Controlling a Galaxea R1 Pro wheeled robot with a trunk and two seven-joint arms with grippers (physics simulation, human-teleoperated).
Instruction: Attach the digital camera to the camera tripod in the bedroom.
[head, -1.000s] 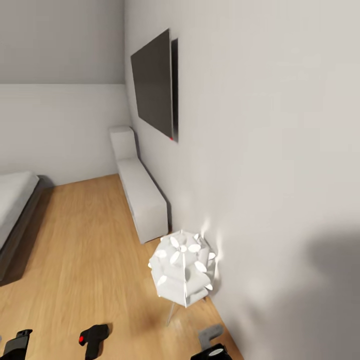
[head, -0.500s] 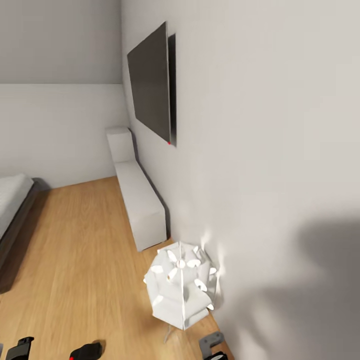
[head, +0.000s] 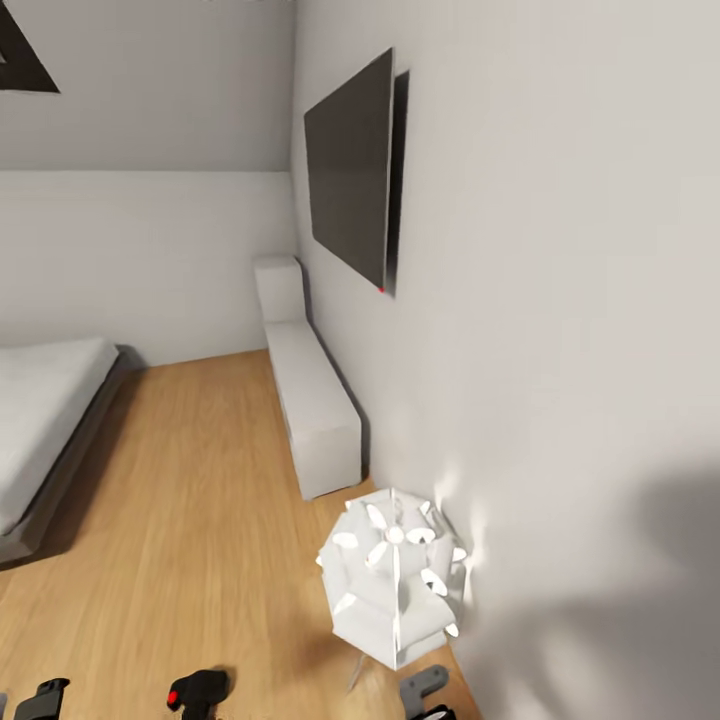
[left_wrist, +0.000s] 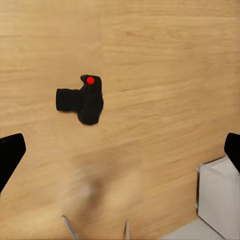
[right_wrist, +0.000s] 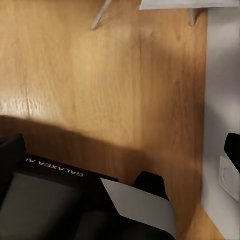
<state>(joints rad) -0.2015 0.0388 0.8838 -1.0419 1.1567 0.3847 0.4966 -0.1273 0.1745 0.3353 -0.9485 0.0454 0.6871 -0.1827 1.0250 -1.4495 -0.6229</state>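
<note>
Left gripper (left_wrist: 120, 150) hangs released above the wooden floor (left_wrist: 165, 60), its dark fingertips wide apart; the digital camera (left_wrist: 82, 100) lies on the boards beneath it, ungrasped; whether the right gripper is released, I cannot tell; the head view has swung since a moment ago, showing more bed (head: 40, 420) beside the petal lamp (head: 395, 585); I judge the tripod search continues.

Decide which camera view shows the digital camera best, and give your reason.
The left wrist view: the digital camera lies whole on the wooden floor, seen from above, red button up. The head view catches it small at the bottom edge.
</note>
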